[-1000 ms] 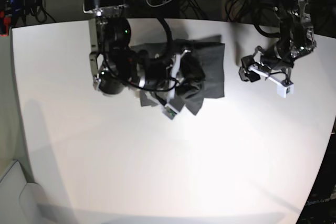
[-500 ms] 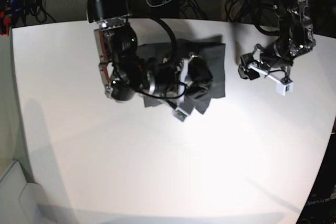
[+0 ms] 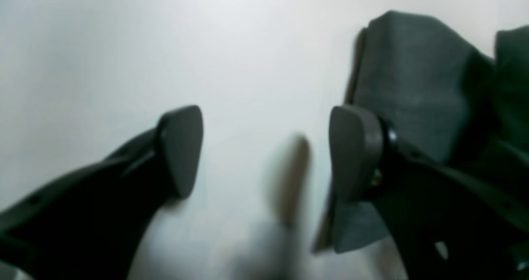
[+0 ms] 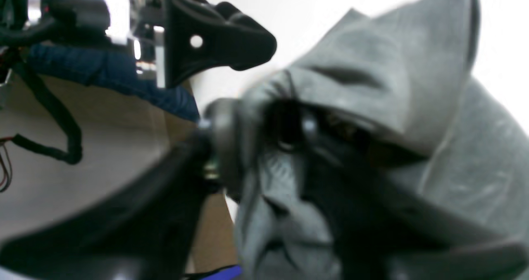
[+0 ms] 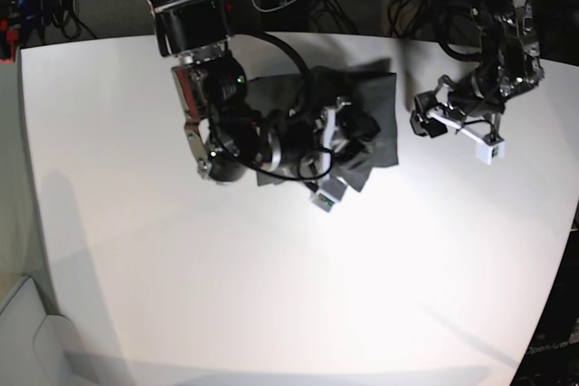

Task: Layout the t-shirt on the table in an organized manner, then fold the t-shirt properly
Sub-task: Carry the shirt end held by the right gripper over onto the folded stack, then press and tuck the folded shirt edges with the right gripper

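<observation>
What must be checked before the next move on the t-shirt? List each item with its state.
1. Left tool open, nothing between its fingers: ok.
2. Left tool off the t-shirt, over bare table beside the cloth's edge: ok.
3. Right tool free of cloth: not ok; jaws apart, but fabric drapes over one finger.
4. T-shirt lying flat: not ok; bunched beneath the right arm.
5. Fold edges aligned: cannot tell; the arm hides them.
6. T-shirt wholly on the table: ok.
</observation>
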